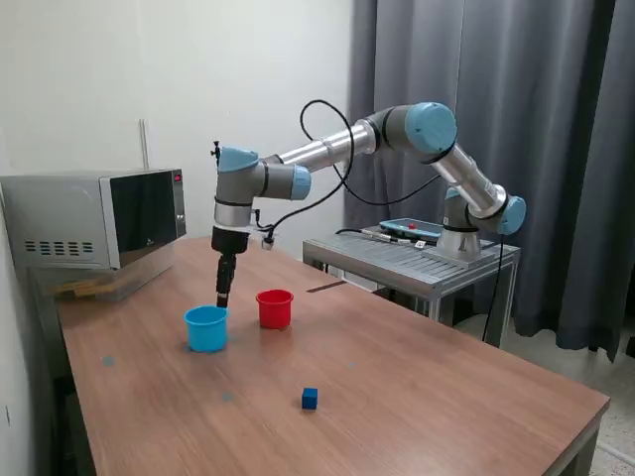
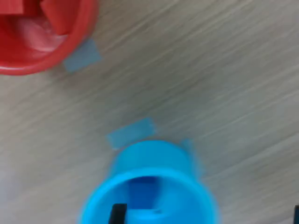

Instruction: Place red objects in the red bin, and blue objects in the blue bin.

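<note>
On the wooden table [image 1: 417,397], microwave [image 1: 94,218] at back, grey curtain [image 1: 556,149] behind

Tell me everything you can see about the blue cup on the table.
The blue cup is a small round light blue plastic cup with a rim, standing upright on the wooden table, to the exterior view's left of the red cup and apart from it. The gripper hangs just above its rim. The blurry wrist view shows something darker blue inside.

Robot lab: UR5e arm [image 1: 397,139] mounted on metal stand [image 1: 417,263], wooden table [image 1: 417,397], microwave [image 1: 99,218], dark curtains [image 1: 516,99].
</note>
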You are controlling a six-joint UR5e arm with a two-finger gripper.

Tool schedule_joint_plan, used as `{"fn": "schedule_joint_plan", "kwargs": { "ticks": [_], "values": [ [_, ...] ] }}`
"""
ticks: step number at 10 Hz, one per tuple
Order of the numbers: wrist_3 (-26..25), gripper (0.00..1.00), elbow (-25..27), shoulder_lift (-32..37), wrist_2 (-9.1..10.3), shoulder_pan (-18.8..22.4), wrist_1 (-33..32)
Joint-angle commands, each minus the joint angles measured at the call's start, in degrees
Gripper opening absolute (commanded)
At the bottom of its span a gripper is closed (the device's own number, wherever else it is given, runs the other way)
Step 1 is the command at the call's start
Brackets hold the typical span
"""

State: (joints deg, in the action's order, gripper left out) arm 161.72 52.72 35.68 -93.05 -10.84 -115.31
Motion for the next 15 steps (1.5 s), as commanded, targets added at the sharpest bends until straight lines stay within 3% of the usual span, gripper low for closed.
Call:
{"fn": "schedule_joint_plan", "kwargs": {
  "ticks": [1,3,5,7,9,13,15],
  "values": [
    [6.4,1.0,0.0,2.8,0.07,6.9,0.2],
    [4.8,1.0,-0.1,6.0,-0.11,11.0,2.4],
    [-8.4,1.0,1.2,8.1,-0.28,14.0,7.1],
    [-12.6,1.0,1.3,8.4,-0.28,18.1,7.2],
    [-26.0,1.0,1.9,9.6,-0.55,21.2,7.3],
    [-45.5,1.0,4.0,10.1,-0.55,24.5,9.3],
    [-46.1,1.0,4.5,8.5,-0.46,24.5,9.3]
  ]
}}
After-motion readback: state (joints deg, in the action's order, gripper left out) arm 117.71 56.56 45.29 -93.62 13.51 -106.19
